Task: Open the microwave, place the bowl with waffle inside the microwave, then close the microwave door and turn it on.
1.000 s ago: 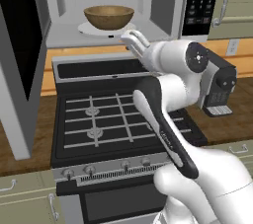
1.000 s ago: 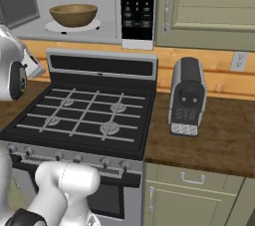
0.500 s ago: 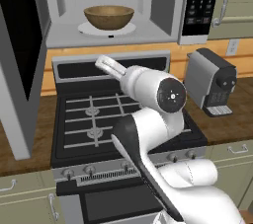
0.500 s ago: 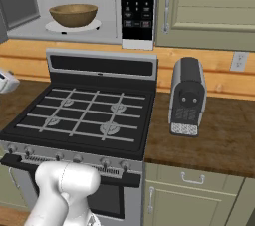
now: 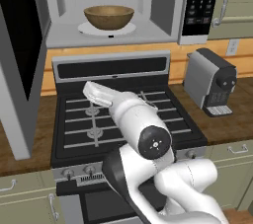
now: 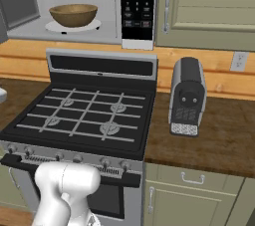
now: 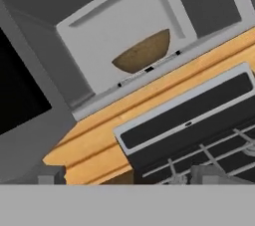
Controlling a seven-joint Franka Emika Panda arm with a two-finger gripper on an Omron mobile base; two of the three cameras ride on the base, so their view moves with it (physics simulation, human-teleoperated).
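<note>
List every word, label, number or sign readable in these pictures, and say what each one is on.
None can be read.
Button panel of the microwave: rows of small pale marks, too blurred to read.
Stove knobs and front strip: no legible marks.
Coffee machine: no lettering visible.
Bowl: plain, no text.

The brown wooden bowl sits upright on the white turntable inside the microwave, whose microwave door hangs wide open leftward.
</note>
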